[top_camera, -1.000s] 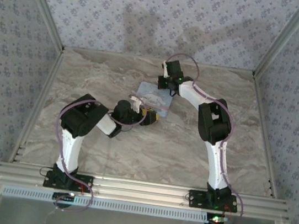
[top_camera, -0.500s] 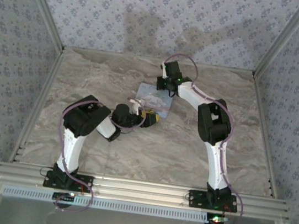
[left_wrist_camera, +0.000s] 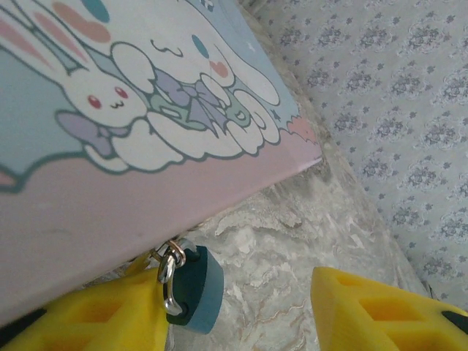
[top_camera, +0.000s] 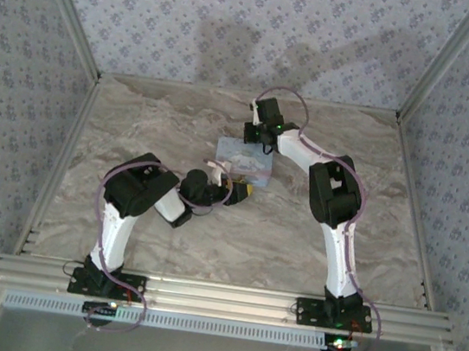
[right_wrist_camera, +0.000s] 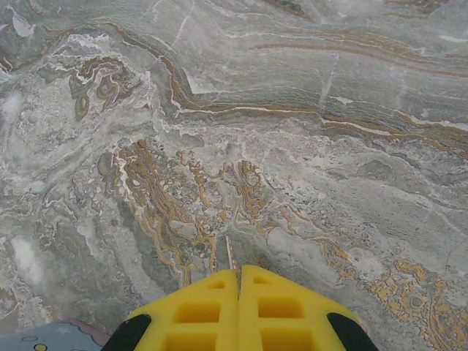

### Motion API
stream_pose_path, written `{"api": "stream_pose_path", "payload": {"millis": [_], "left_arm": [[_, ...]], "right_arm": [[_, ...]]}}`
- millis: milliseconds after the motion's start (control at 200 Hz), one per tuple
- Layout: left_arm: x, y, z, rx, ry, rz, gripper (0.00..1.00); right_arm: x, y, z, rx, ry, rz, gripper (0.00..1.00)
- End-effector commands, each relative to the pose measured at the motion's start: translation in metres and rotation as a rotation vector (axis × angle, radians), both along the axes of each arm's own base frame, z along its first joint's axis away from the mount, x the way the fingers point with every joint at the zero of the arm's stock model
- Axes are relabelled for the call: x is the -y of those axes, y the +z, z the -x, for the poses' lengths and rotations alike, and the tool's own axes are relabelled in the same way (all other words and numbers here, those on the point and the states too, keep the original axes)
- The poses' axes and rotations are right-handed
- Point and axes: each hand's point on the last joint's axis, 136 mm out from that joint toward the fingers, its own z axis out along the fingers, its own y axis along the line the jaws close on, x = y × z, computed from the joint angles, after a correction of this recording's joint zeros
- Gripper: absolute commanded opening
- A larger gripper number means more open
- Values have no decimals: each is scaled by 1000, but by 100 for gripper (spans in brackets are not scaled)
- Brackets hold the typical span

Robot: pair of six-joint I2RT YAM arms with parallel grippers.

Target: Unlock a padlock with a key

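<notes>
1. Against the picture of one second ago, the left arm (top_camera: 131,196) has folded back: its elbow is now nearer to the near edge of the table (top_camera: 136,127).
2. The left gripper (left_wrist_camera: 241,300) has slid a little toward the near edge from above. It is released, with its yellow fingers (left_wrist_camera: 95,322) wide apart.
3. Only the left wrist view makes the padlock (left_wrist_camera: 194,291) clear. It is dark blue and hangs by its silver shackle (left_wrist_camera: 168,292) from a small ring (left_wrist_camera: 174,256) at the tin's lower edge, just beside one finger.
4. The tin (top_camera: 245,161) lay cornerwise before. Now its sides run almost square to the table, between the two grippers.
5. The right gripper (right_wrist_camera: 238,274) has hardly moved, at the tin's far edge. It is clenched over bare marble. We cannot tell whether the thin pale strip (right_wrist_camera: 229,252) ahead of its tips is a key or a vein.
</notes>
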Motion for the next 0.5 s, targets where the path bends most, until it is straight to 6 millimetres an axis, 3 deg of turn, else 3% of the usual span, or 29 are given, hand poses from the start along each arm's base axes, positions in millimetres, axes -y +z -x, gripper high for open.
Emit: {"api": "stream_pose_path", "payload": {"millis": [0, 70, 155, 260, 410, 495], "left_arm": [[5, 7, 1, 16, 10, 35, 53], [9, 3, 3, 1, 8, 14, 55], [13, -2, 4, -9, 21, -20, 65], [17, -11, 3, -45, 25, -52, 52], [10, -14, 2, -60, 68, -27, 41], [7, -19, 3, -69, 74, -41, 41]], "right_arm": [[0, -17, 24, -81, 16, 36, 0], [0, -17, 24, -79, 16, 38, 0], [0, -16, 25, -78, 16, 38, 0], [-1, -16, 26, -80, 16, 35, 0], [-1, -17, 27, -79, 15, 39, 0], [-1, -15, 28, -75, 16, 39, 0]]}}
